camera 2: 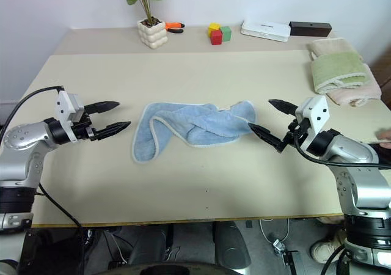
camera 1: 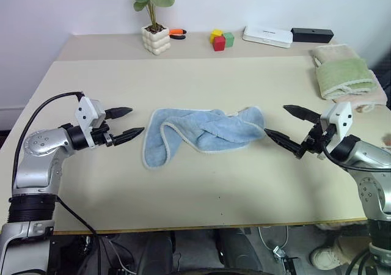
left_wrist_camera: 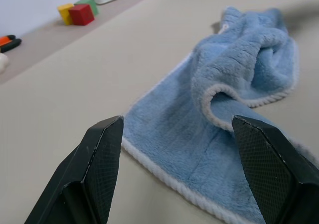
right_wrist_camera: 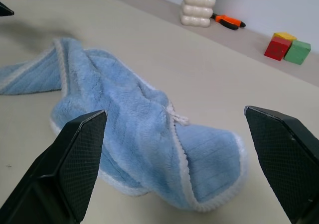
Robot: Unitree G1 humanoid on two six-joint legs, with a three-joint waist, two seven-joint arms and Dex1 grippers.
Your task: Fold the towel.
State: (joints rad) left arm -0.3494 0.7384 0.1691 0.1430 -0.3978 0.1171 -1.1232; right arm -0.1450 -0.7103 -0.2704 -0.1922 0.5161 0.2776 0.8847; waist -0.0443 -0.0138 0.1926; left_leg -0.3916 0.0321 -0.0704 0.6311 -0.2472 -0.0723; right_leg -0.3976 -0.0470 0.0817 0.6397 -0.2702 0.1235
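Blue terry, rumpled and twisted: the towel (camera 1: 201, 133) lies mid-table (camera 1: 183, 195), not yet folded as far as we can judge. One end curls back in a loop on the side nearer our left gripper (camera 1: 126, 123); the other end bunches toward our right gripper (camera 1: 288, 124). We hold nothing. Both pairs of jaws stand open, each pointing inward at the towel from its own side, the left just short of the looped end, the right tip close to the bunched end, with no touch that we can confirm. Beyond the towel, along the far edge, sit a potted plant (camera 1: 154, 18) and 3 coloured blocks (camera 1: 221, 39); 2 folded cloths (camera 1: 345, 74) are stacked well off to its right. What remains, in our judgement, is everything: untwist and flatten it, take 2 corners, then fold.
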